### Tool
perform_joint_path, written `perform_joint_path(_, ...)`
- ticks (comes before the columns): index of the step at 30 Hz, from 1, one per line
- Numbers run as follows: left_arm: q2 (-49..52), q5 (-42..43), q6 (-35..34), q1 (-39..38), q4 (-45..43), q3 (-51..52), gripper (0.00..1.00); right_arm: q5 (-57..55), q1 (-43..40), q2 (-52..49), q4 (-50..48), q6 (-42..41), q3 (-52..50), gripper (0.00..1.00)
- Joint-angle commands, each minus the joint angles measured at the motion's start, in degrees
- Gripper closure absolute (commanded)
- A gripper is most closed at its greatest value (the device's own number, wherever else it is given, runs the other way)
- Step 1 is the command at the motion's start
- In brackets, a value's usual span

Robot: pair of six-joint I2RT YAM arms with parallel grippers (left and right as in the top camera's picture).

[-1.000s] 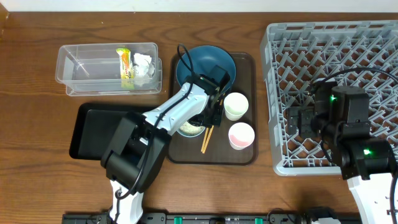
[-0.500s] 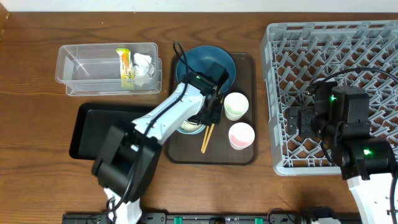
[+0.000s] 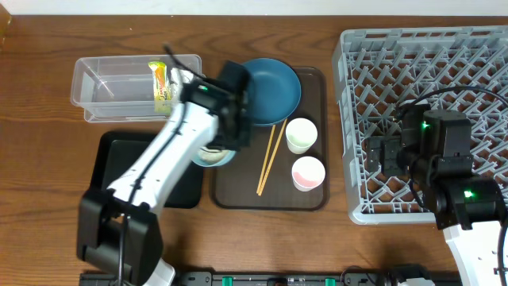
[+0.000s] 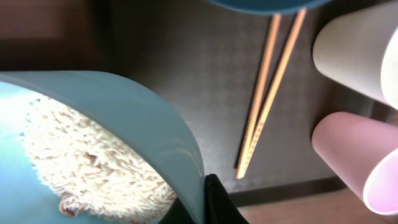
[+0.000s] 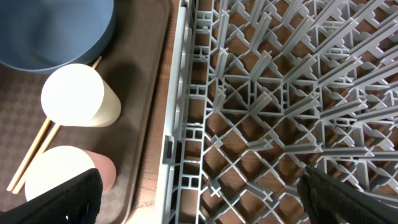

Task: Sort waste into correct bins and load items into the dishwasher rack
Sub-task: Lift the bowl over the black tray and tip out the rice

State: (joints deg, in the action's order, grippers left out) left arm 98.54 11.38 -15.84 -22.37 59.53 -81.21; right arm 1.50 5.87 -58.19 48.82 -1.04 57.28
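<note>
Wooden table [image 3: 48, 214]. Grey rack [image 3: 444, 63] at right; right gripper [image 5: 200, 186] above it, fingers spread wide. Brown tray [image 3: 286, 195] with dark blue bowl [image 3: 274, 83], pale cup [image 3: 300, 135], pink cup [image 3: 308, 173], 2 chopsticks [image 3: 268, 159]. Left gripper [image 4: 210, 200] pinching rim of light blue bowl [image 3: 213, 155], rice [image 4: 93, 155] inside, at tray's left edge.

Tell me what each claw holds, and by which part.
Left claw grips the small light blue bowl by its rim. Right claw is open and empty above the dishwasher rack.

A dark brown wooden counter [image 3: 48, 238] fills the view, its grain running sideways; a pale wall [image 3: 238, 6] borders its far edge.
</note>
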Motion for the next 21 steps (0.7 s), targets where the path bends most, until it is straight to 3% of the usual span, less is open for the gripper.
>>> perform_joint_path(1, -1.4, 9.4, 4.9, 6.1, 0.9, 0.4, 0.94, 0.0, 0.4, 0.5, 0.1, -0.6, 1.2, 0.01)
perform_joint_path(11, -1.4, 28.0, 15.6, 24.7, 1.3, 5.4, 0.94, 0.0, 0.4, 0.5, 0.1, -0.6, 1.2, 0.01)
perform_joint_path(21, 0.1, 52.3, 29.8, 40.8, -0.5, 12.6, 0.94, 0.0, 0.4, 0.5, 0.1, -0.6, 1.2, 0.01)
